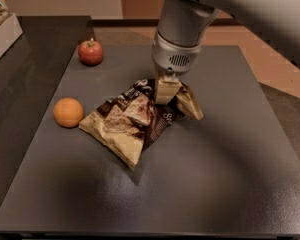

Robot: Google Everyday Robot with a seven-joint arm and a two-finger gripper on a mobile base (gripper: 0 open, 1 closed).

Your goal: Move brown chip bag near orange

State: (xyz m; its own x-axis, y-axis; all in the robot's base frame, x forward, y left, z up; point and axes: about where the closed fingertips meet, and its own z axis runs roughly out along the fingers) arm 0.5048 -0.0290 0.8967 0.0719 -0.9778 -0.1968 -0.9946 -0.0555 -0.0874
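The brown chip bag [132,121] lies crumpled on the dark grey table [215,184], its left corner close to the orange [68,112] but apart from it. The orange sits at the table's left side. My gripper [172,91] comes down from above at the bag's upper right end and is opening at the bag's top edge, that end still raised slightly. The pale fingers [165,90] are releasing the crinkled foil. The arm's grey wrist [180,34] hides the table behind it.
A red apple [90,52] with a stem stands at the table's far left corner, behind the orange. A white box [2,29] sits on the dark counter at the far left. The table's right edge borders a tan floor.
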